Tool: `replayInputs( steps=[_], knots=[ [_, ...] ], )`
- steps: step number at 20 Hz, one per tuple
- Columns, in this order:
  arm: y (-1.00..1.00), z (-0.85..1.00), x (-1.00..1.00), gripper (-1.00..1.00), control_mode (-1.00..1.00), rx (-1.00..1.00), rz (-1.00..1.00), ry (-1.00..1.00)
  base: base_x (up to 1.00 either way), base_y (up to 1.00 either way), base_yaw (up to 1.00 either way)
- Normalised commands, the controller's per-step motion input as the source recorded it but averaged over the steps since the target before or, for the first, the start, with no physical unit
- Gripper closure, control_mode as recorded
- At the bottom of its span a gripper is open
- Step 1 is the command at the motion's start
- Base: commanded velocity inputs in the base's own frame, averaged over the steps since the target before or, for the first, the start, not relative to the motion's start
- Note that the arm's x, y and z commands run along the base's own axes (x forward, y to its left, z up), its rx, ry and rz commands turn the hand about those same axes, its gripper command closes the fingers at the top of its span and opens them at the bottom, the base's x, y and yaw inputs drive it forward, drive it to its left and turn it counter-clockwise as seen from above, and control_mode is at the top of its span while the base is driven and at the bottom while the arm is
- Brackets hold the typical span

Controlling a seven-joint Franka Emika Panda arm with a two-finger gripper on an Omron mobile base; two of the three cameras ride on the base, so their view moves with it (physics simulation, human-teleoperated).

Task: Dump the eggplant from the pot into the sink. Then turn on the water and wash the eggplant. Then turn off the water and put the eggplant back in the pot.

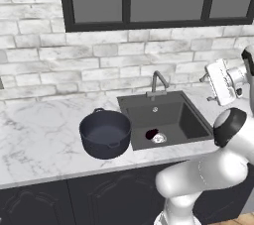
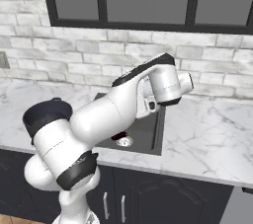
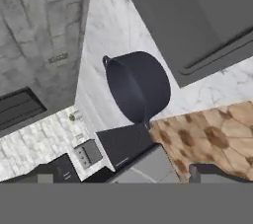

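The eggplant lies in the sink beside the silver drain, the pot stands upright on the marble worktop just left of the basin, and whether the raised arm's jaws are open or closed cannot be told.

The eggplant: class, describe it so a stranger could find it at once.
Find the dark sink set in the marble counter under the window. At its front, beside the round silver drain, lies the eggplant, small, dark maroon, far smaller than the pot standing left of the basin.
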Motion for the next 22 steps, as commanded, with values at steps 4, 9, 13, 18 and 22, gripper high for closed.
replayInputs(
  steps=[4,9,13,18,22],
  knots=[
    [-0.06,-0.13,0.4,-1.0,-1.0,-0.14,0.22,-0.52,0.0,0.0,0.0],
    [-0.02,-0.28,0.09,-1.0,-1.0,-0.1,0.24,-0.59,0.0,0.0,0.0],
    [0.0,-0.54,0.0,-1.0,-1.0,-0.08,0.24,-0.62,0.0,0.0,0.0],
    [0.0,-0.49,0.0,-1.0,-1.0,-0.02,0.17,-0.58,0.0,0.0,0.0],
    [0.0,-0.16,0.04,-1.0,-1.0,0.0,0.07,-0.56,0.0,0.0,0.0]
  ],
)
